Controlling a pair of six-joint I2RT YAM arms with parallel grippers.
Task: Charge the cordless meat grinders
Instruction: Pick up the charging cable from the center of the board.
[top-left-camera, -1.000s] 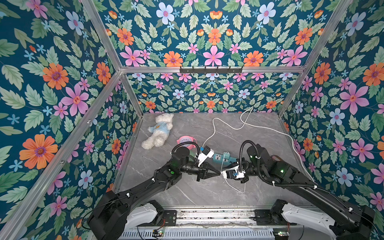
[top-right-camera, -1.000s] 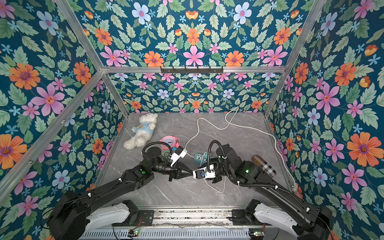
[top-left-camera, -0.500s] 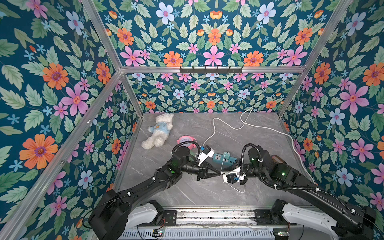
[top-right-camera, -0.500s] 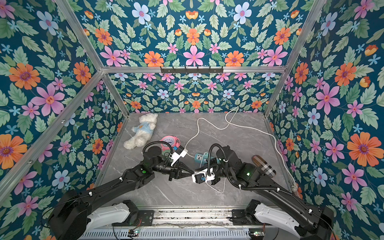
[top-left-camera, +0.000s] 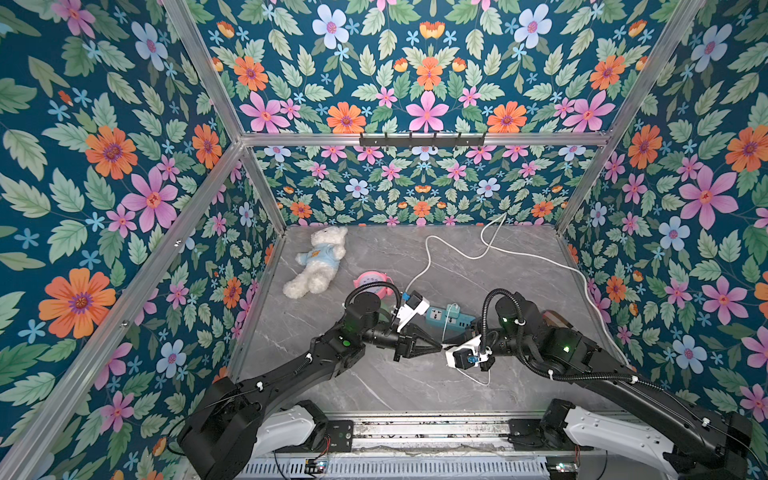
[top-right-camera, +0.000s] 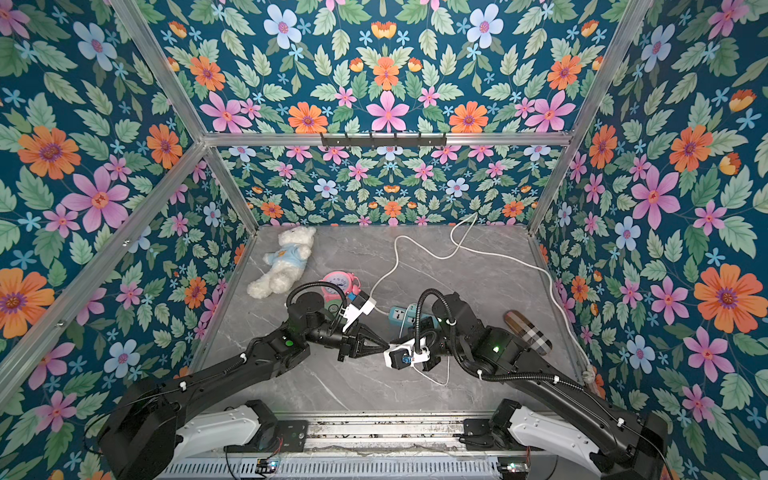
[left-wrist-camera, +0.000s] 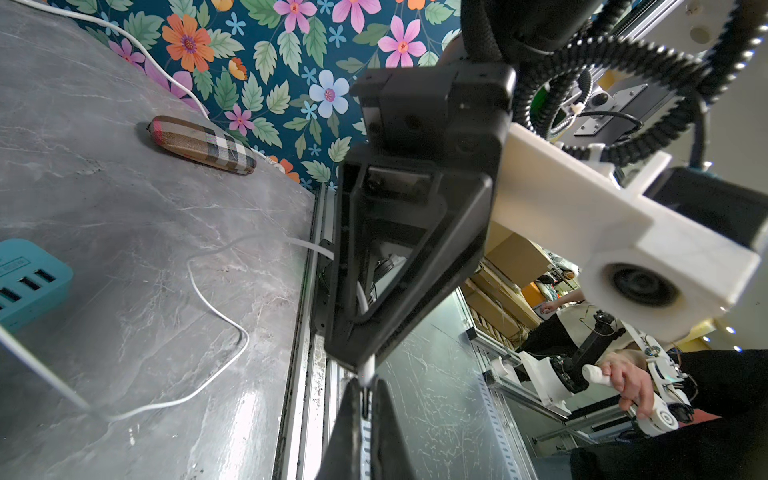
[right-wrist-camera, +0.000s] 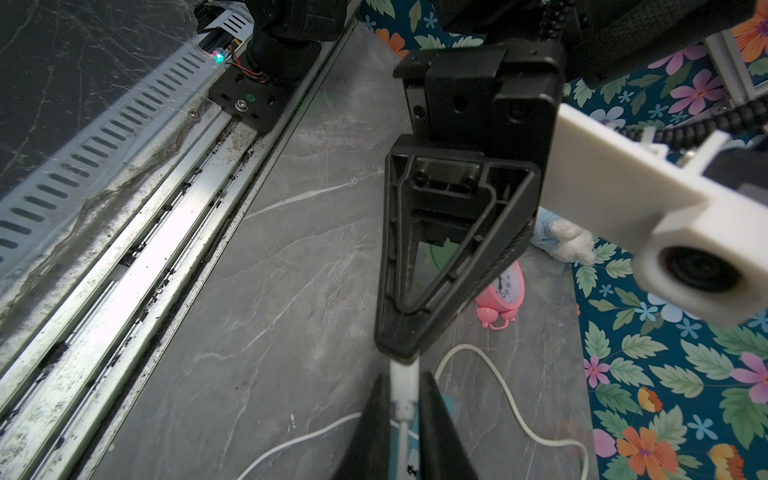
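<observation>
Two pinches | left end effector (left-wrist-camera: 365, 397) clamped on white plug (right-wrist-camera: 405, 384) tip | right end effector (right-wrist-camera: 405, 409) clamped on its body

Teddy bear (top-left-camera: 318, 266): you'll find it lying near the tabletop's (top-left-camera: 415, 386) far left corner.
Alarm clock (top-left-camera: 370, 279): pink, near the bear's legs.
Plaid case (top-right-camera: 530, 332): by your right wall.

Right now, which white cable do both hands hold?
The thin cable: left hand and right hand pinch its end. The thick cord snakes toward the back wall, untouched.
</observation>
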